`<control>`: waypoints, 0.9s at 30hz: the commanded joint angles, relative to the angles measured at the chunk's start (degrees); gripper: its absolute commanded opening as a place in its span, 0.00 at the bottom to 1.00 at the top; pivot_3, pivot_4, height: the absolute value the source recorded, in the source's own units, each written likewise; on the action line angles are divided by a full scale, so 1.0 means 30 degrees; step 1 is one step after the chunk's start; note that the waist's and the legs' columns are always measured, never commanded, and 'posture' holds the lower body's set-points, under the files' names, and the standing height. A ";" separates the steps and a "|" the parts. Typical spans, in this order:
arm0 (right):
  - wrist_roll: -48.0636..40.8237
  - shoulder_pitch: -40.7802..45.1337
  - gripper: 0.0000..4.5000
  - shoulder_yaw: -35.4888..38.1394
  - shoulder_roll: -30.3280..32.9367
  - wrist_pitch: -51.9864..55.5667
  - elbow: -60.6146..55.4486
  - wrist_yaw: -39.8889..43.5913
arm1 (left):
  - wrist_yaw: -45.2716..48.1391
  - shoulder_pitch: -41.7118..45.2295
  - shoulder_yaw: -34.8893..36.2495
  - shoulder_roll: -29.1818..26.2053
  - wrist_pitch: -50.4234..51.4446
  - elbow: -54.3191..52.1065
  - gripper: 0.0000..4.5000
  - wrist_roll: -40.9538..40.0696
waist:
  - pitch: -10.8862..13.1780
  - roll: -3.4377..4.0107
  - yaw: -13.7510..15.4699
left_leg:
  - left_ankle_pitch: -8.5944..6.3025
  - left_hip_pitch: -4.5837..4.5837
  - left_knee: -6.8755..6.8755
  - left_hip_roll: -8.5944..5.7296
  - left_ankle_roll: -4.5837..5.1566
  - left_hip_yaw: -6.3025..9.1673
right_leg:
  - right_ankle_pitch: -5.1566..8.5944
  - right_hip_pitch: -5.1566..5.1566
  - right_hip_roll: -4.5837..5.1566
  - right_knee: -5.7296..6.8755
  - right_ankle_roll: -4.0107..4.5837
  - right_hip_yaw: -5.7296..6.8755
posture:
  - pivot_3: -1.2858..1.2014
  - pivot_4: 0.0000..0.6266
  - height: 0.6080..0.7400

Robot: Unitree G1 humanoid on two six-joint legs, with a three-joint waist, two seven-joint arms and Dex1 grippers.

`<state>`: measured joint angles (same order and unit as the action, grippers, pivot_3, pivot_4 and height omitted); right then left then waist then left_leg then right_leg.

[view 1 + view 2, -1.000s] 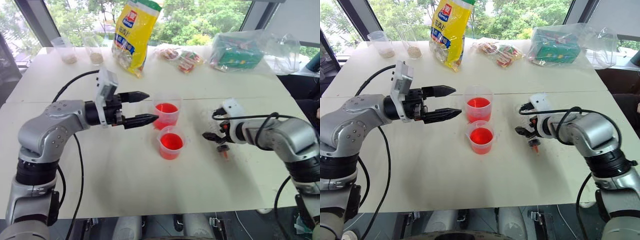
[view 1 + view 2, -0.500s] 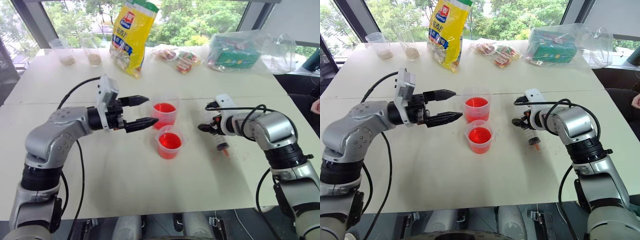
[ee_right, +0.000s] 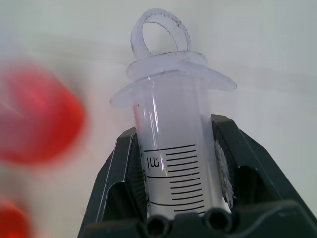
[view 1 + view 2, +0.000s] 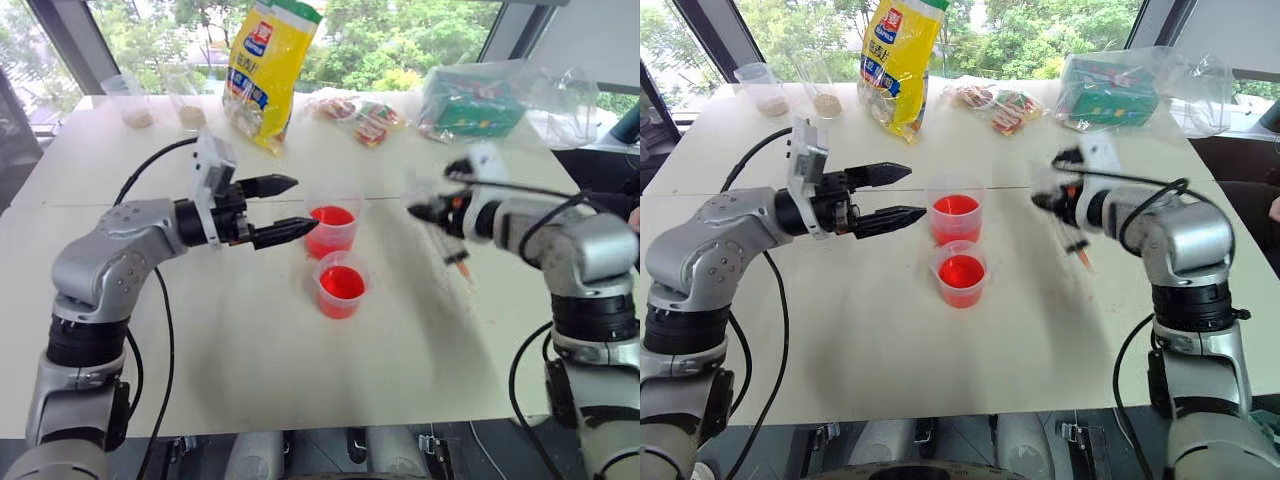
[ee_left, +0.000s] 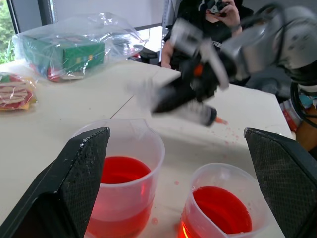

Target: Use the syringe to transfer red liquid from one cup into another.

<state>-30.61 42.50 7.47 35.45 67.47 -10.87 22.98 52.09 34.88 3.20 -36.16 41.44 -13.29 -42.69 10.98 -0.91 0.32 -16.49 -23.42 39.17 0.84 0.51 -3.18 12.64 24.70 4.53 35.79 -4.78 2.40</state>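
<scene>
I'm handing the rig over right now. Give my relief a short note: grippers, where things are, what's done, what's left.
Right gripper: shut on the syringe, held above the table right of the cups.
Left gripper: open, holding nothing, beside the far cup.
Both cups hold red liquid; the near cup sits just in front of the far one.
Done: syringe picked up.
Left: draw liquid from one cup, empty it into the other.

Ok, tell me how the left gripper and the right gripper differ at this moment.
The left gripper stands open and holds nothing; the right gripper is shut on the syringe, gripping its barrel. The left gripper hovers beside the two cups of red liquid, pointing at them; the right gripper is raised above the table, well off to their other side. Both have two black fingers.
</scene>
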 commanded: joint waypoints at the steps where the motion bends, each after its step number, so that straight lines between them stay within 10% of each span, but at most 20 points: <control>1: -0.1914 0.0723 0.32 0.2325 -0.1369 -0.2042 -0.2454 0.0612 | 0.0494 0.0949 0.0531 -0.0344 -0.0605 0.0457 1.00 0.0180 | 0.0000 0.0000 -0.0003 | 0.0000 0.0002 -0.0001 0.0001 0.0000 0.0003 | 0.0000 0.0000 0.0000 0.0008 0.0000 0.0002 | 0.52 0.24 1.00; 11: -0.1159 0.1932 0.32 0.1309 -0.8533 -1.3680 -0.0165 0.1821 | 0.1791 0.3064 0.0664 -0.0397 -0.1240 0.3184 1.00 0.0538 | 0.0003 0.0005 -0.0379 | 0.0006 0.0011 0.0005 -0.0010 -0.0009 -0.0003 | 0.0000 0.0021 0.0015 0.0082 -0.0001 0.0000 | 0.52 0.24 1.00; 27: 0.1626 0.0447 0.32 -0.0378 -1.1465 -2.3678 0.9723 0.5337 | 0.1729 0.3504 0.0948 -0.0487 -0.0961 0.2977 1.00 0.0535 | 0.0010 0.0016 -0.0430 | 0.0014 0.0011 -0.0008 0.0000 -0.0026 0.0001 | 0.0000 0.0031 0.0018 0.0100 0.0001 -0.0001 | 0.52 0.24 1.00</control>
<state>-25.90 43.30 6.99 1.42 -1.94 19.92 38.21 57.30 43.51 4.36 -37.41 39.15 -2.60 -40.63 11.01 -0.86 -0.97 -16.45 -23.39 39.14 0.84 0.43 -3.18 12.64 24.79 4.58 36.09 -4.78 2.40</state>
